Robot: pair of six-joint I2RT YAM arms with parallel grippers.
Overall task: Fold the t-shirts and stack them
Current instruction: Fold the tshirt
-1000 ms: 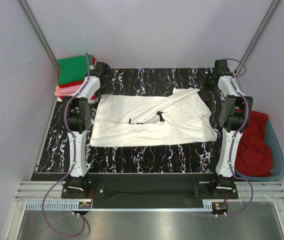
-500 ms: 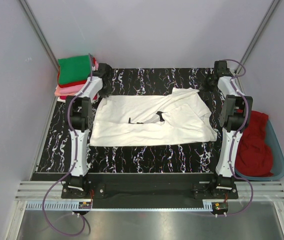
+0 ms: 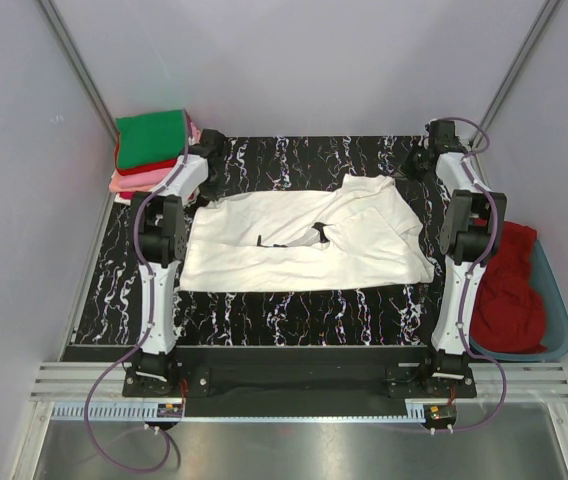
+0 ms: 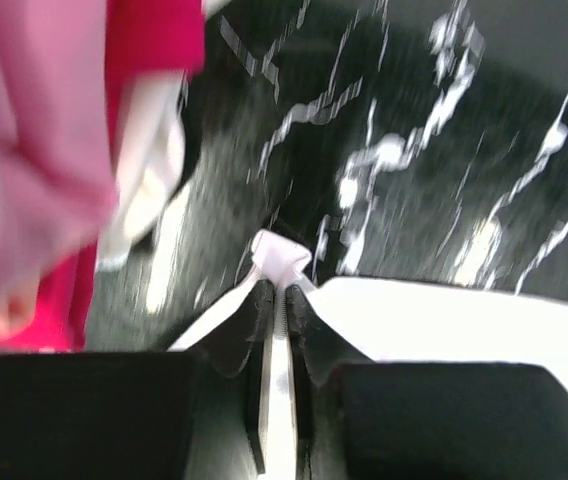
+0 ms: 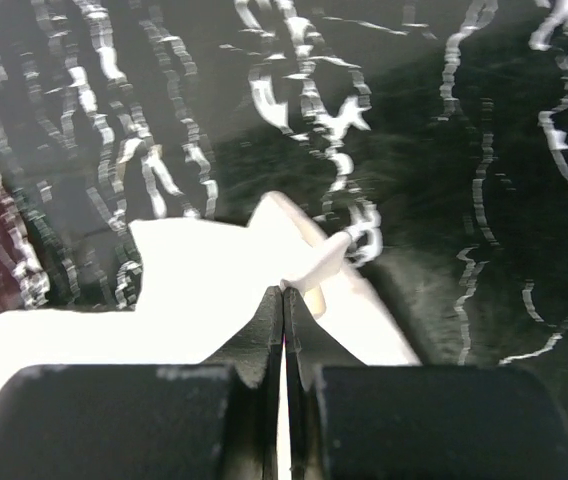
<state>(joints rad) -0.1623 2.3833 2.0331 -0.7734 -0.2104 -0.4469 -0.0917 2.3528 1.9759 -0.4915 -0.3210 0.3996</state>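
Top external: left end effector [image 4: 276,292] and right end effector [image 5: 282,296] each clench an edge of the white t-shirt [image 3: 304,250] — the left just beside the folded stack [image 3: 150,138]; bare desk [image 3: 294,312] nearer. Left wrist view blurred.

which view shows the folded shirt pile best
Top external: the whole pile shows, green on top, red and pink below. The left wrist catches only a blurred pink and red edge of it; the right wrist misses it.

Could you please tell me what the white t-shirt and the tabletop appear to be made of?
White t-shirt: soft matte cloth, probably cotton knit; it creases and drapes. Tabletop: smooth black surface with white marble-like veining, possibly laminate or printed mat.
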